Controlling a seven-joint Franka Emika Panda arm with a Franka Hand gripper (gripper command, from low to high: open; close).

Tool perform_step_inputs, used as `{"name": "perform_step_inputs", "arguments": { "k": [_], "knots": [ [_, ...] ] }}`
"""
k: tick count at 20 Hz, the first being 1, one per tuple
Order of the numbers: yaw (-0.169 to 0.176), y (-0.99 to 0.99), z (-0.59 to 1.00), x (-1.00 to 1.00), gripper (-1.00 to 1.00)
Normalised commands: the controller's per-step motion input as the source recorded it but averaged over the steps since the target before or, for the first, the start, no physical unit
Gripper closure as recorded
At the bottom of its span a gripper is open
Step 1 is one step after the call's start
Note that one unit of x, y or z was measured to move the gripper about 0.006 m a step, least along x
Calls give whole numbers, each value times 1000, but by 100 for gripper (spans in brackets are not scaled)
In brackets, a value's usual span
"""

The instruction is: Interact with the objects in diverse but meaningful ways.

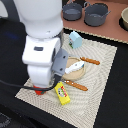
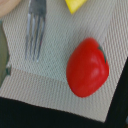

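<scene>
Wrist view: glossy, rounded red tomato (image 2: 88, 67) on woven beige mat (image 2: 55, 55), close to mat corner, black worktop (image 2: 30, 112) beyond edge. Metal fork (image 2: 34, 30) near tomato, apart. Gripper state: cannot tell.

Exterior view: arm hides most of the red tomato (image 1: 38, 91); only a sliver shows. White fish (image 1: 73, 65) partly covered by arm. Gripper not visible in either view. Wrist view: yellow box (image 2: 76, 5) and fork (image 2: 34, 27) cut off by picture's edge.
</scene>
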Motion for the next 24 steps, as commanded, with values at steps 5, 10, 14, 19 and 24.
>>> {"name": "perform_step_inputs", "arguments": {
  "k": [5, 10, 14, 19, 24],
  "knots": [
    [-109, -233, -70, -73, -100],
    [-13, -26, -218, 0, -100],
    [-1, -12, -254, 0, -100],
    [-32, -192, -172, -97, -100],
    [-104, -337, -104, -214, -100]
  ]
}}
